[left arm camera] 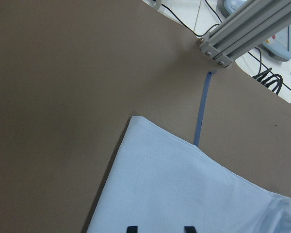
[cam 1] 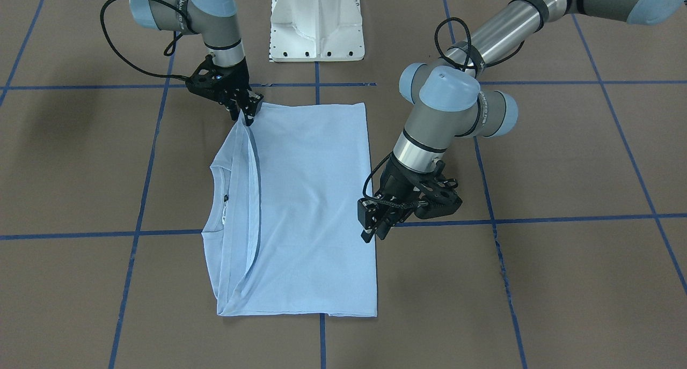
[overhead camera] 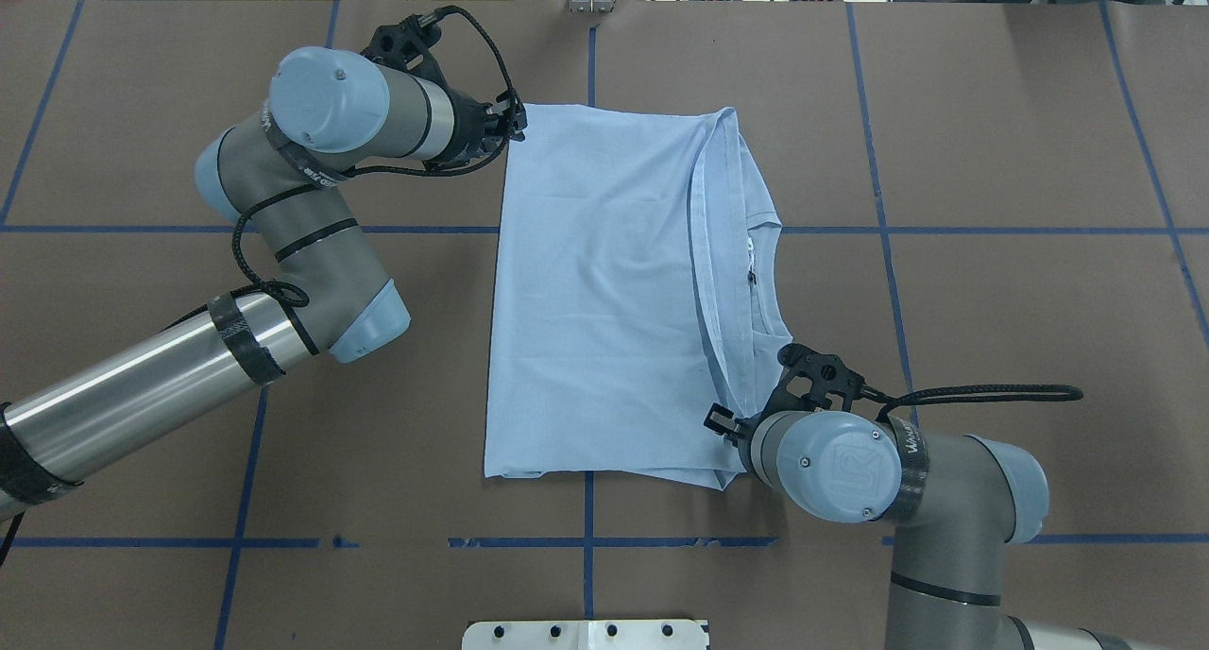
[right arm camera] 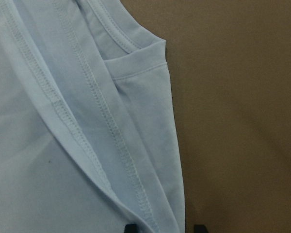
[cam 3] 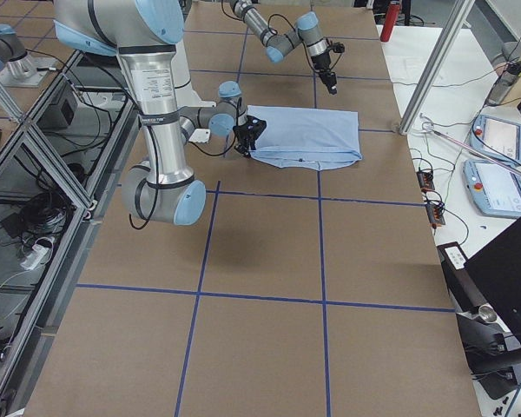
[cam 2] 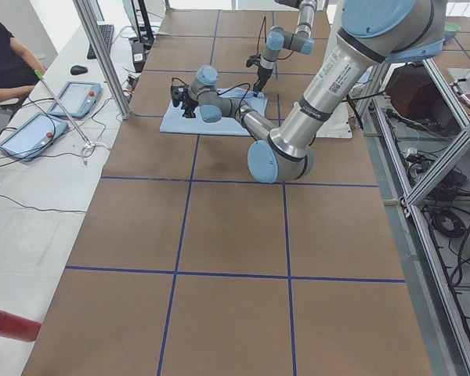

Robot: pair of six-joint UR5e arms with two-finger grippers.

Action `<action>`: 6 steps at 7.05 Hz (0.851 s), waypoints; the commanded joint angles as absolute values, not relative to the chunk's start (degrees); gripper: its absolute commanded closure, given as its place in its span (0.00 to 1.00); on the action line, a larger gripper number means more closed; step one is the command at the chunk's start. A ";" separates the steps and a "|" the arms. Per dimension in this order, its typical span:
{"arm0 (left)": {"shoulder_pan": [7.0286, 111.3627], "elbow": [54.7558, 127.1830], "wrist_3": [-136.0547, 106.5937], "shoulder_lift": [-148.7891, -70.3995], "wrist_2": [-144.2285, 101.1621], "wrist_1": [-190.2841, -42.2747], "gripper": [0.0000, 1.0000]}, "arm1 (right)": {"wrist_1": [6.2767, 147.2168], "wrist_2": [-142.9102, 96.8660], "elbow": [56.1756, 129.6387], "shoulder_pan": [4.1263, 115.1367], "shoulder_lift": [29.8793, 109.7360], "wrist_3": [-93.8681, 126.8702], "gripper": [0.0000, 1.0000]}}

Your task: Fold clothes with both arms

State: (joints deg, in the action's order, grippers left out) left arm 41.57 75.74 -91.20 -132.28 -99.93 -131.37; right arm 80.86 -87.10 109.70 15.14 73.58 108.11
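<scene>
Hovering above the T-shirt (cam 1: pixel 311 208) at its far corner on the robot's left, the left gripper (cam 1: pixel 374 234) was seen with its jaws apart and nothing between them. In the left wrist view its two fingertips (left arm camera: pixel 131 229) were shown spread over plain blue fabric, with the shirt's square corner ahead of them. The right gripper (cam 1: pixel 248 117) was found low at the shirt's near corner on the robot's right, its jaws likewise parted. In the right wrist view its fingertips (right arm camera: pixel 130 228) were set to either side of the stitched hem, one over cloth and one over bare table. No pinch on the fabric could be made out.

The shirt was laid flat near the middle of the table (cam 1: pixel 563 160), folded into a rough rectangle with plain fabric on top. A hemmed edge was seen running the length of the garment beside the collar (cam 1: pixel 216 197), which was turned toward the robot's right. The dark label (cam 1: pixel 226 198) was visible inside the neck.

The left arm (overhead camera: pixel 283 244) was bent beside the shirt's left edge, and the right arm (overhead camera: pixel 945 480) was brought in at its near right corner. The brown tabletop was crossed by blue tape lines (cam 1: pixel 536 219). The white pedestal base (cam 1: pixel 316 23) was seen at the robot's edge, between the two arms.
</scene>
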 commanded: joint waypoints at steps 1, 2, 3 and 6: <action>41.49 75.76 -91.23 -132.28 -99.84 -131.31 0.57 | 80.86 -86.93 109.69 15.21 73.65 108.11 0.45; 41.48 75.67 -91.23 -132.28 -99.84 -131.40 0.57 | 80.86 -86.92 109.69 15.21 73.57 108.11 0.48; 41.22 75.67 -91.23 -132.28 -99.84 -131.31 0.57 | 81.12 -86.92 109.60 15.21 73.65 108.19 0.69; 40.96 75.76 -91.23 -132.28 -99.84 -131.22 0.57 | 83.76 -86.92 109.78 15.20 73.04 107.84 1.00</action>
